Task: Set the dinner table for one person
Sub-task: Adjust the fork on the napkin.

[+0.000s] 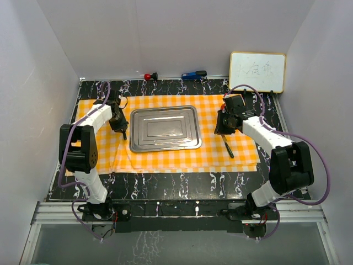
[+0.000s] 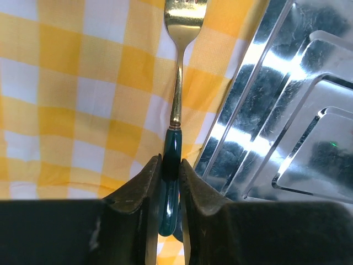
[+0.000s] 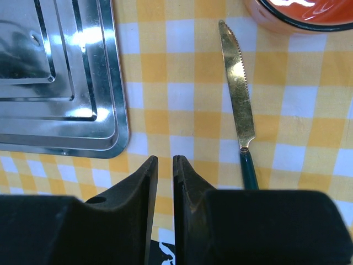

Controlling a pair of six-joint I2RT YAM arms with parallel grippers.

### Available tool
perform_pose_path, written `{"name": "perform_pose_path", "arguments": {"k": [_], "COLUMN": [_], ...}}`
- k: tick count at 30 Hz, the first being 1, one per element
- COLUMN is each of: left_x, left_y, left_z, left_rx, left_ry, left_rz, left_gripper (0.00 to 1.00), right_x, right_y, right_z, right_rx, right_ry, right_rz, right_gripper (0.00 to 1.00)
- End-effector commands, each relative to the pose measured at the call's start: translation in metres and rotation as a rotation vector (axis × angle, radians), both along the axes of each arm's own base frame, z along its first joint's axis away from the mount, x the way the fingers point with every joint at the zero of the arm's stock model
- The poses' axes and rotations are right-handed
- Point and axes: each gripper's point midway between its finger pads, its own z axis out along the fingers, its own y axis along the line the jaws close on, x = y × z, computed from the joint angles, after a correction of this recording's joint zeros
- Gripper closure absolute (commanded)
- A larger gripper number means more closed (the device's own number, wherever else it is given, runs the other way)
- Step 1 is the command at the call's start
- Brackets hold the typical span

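The dinner table (image 1: 165,185) is a black marbled top under an orange-and-white checked cloth (image 1: 242,157). A steel tray (image 1: 164,110) lies in the cloth's middle. My left gripper (image 2: 170,161) is low over the cloth just left of the tray (image 2: 276,110), shut on the dark green handle of a gold fork (image 2: 176,99) whose tines point away. In the top view that gripper (image 1: 122,131) hides the fork. My right gripper (image 3: 165,160) hovers right of the tray (image 3: 118,110), jaws a narrow slit apart and empty. A gold knife (image 3: 238,94) lies on the cloth right of it.
An orange cup or bowl rim (image 3: 298,16) shows just beyond the knife's tip. At the table's back edge sit a red object (image 1: 148,76), a blue object (image 1: 194,74) and a small whiteboard (image 1: 257,72). White walls enclose the table.
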Motion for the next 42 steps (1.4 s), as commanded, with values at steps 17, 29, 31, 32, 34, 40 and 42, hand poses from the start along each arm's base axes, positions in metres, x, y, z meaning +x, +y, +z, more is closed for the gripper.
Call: {"name": "perform_pose_path", "arguments": {"k": [17,29,31,32,34,40,42], "left_x": [-0.027,-0.034,-0.036,-0.037,-0.043,-0.046,-0.047], "left_y": [0.013,0.014,0.015,0.014,0.014,0.018,0.019], "left_z": [0.018,-0.001,-0.005,-0.01,-0.018,-0.024,-0.026], "left_rx": [0.058,0.088,0.096,0.094,0.097,0.123,0.129], "left_ry": [0.075,0.133,0.148,0.166,0.205,0.222,0.229], "left_rz": [-0.06,-0.058,-0.057,-0.056,-0.054,-0.041,-0.039], "left_gripper": [0.7,0.73,0.76,0.76,0.77,0.77,0.77], "right_x": [0.009,0.009,0.009,0.008,0.008,0.008,0.008], "right_y": [0.006,0.005,0.004,0.004,0.004,0.005,0.005], "right_z": [0.011,0.006,0.007,0.007,0.007,0.009,0.01], "right_rx": [0.02,0.009,0.007,0.007,0.009,0.012,0.016], "right_ry": [-0.061,-0.055,-0.059,-0.059,-0.06,-0.065,-0.066], "right_rz": [0.025,0.027,0.027,0.028,0.028,0.033,0.035], "right_gripper": [0.84,0.84,0.84,0.84,0.84,0.84,0.84]}}
